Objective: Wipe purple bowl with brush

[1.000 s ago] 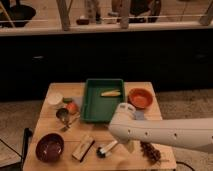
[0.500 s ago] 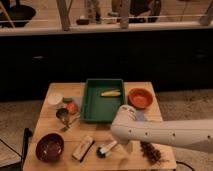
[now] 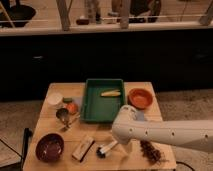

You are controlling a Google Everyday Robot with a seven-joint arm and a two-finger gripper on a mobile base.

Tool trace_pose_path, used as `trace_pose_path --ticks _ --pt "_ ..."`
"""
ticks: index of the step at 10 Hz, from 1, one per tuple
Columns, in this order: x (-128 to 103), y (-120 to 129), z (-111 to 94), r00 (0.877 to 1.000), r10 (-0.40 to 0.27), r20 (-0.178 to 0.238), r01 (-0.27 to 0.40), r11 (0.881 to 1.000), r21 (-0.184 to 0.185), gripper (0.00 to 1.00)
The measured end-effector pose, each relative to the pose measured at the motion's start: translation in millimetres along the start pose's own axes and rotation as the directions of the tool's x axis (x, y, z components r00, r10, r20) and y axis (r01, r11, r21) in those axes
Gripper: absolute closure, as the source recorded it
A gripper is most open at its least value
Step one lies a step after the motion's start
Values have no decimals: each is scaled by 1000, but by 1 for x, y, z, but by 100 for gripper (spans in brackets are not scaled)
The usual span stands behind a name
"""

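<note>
**Brush not yet taken, bowl still waiting**

The wooden table (image 3: 95, 131) carries all the things. The white arm (image 3: 165, 134) reaches in from the right side and bends down over the front part of the table. Behind it stands the green tray (image 3: 86, 107) with a yellow piece inside, and the orange bowl (image 3: 140, 98) is just beside the tray on the right.

The purple bowl (image 3: 50, 147) sits at the front left corner, well apart from the arm. Between the bowl and the arm lies a wooden block (image 3: 83, 148), and next to it the brush (image 3: 106, 148) lies flat on the table, its dark head toward the block and its white handle pointing to the arm.

The gripper (image 3: 120, 143) is low at the end of the handle, mostly hidden under the arm. Its jaws stand wide and hold nothing.

I judge the task is at its beginning: the brush must be grasped, lifted, carried left to the bowl, and only then the wiping can start.
</note>
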Motion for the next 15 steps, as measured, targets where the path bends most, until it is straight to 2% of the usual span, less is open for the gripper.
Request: trace_pose_path --ticks 6,15 --pt "3 -1 15 999 22 31 -22 1000 -9 20" --pt "9 1 28 997 50 63 -49 999 -17 20"
